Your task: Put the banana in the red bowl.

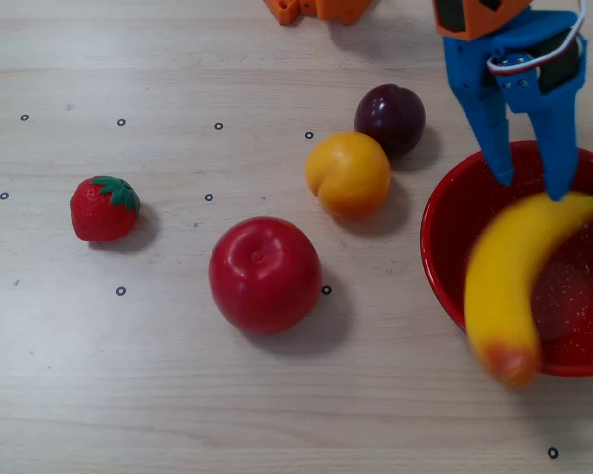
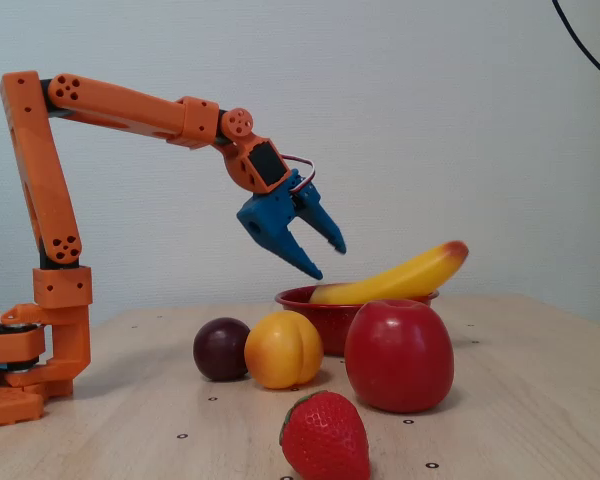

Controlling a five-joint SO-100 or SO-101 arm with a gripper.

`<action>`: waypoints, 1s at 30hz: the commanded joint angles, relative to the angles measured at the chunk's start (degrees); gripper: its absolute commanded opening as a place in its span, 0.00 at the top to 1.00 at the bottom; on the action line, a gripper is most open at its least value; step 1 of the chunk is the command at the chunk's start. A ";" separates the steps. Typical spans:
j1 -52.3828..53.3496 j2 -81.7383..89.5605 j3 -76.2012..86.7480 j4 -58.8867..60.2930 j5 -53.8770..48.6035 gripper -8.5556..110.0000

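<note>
Banana [image 1: 511, 279] lying across the red bowl [image 1: 450, 257], long axis slanted in the overhead view from upper right inside the bowl to lower left, orange-red blunt end jutting past the near rim. Tilted in the fixed view [image 2: 395, 280], blunt end raised to the right above the bowl's [image 2: 305, 297] edge. Glossy yellow, curved, slightly blurred. Blue pincer [image 1: 532, 183] spread, empty, hovering just above the banana's far end; clear of it in the fixed view [image 2: 325, 258]. Left of the bowl on the pale wooden desk [image 1: 178, 395]: red apple [image 1: 265, 274], yellow-orange peach [image 1: 349, 174], dark plum [image 1: 389, 118], strawberry [image 1: 104, 207], the peach and plum side by side, the others standing apart.
</note>
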 commanded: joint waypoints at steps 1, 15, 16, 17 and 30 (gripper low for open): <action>-3.96 5.98 -7.03 0.53 -1.58 0.89; -15.03 28.56 12.48 2.64 -4.66 0.93; -16.26 30.94 15.21 1.93 -5.01 0.93; -17.40 33.75 18.46 0.79 -5.27 0.93; -26.72 65.74 56.34 -10.99 -8.35 0.93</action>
